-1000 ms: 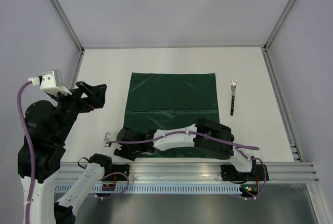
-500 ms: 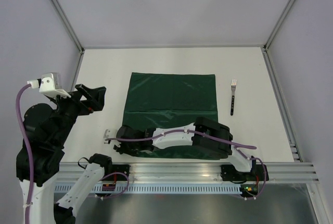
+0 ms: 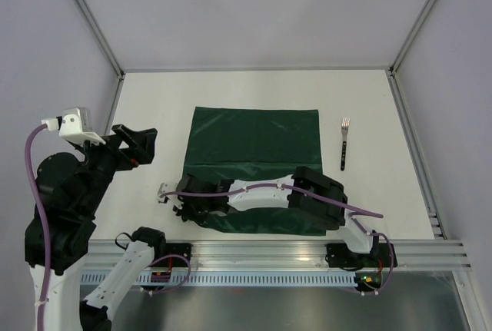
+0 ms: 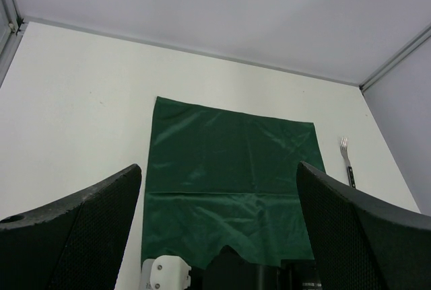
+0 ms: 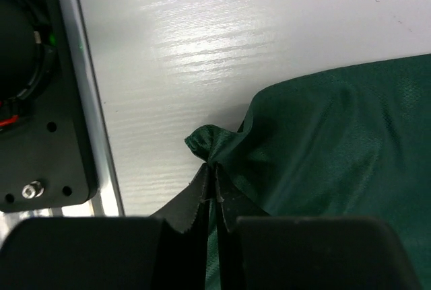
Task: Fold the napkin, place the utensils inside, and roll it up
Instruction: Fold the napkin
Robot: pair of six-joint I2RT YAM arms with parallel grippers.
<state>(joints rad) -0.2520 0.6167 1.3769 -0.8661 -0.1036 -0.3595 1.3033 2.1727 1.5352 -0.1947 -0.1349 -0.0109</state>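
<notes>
The dark green napkin lies flat in the middle of the table, with a crease across it. It also shows in the left wrist view. My right gripper reaches across to the napkin's near left corner. In the right wrist view the right gripper is shut on that corner, and the cloth is bunched at its tips. The fork lies to the right of the napkin, tines pointing away; it also shows in the left wrist view. My left gripper is open and empty, raised left of the napkin.
An aluminium rail runs along the near table edge, close beside the right gripper. Grey enclosure walls with metal posts bound the table at left, right and back.
My right gripper, holding the napkin's near left corner, has shifted a little away from the rail, drawing the corner up. The left arm has barely moved.
</notes>
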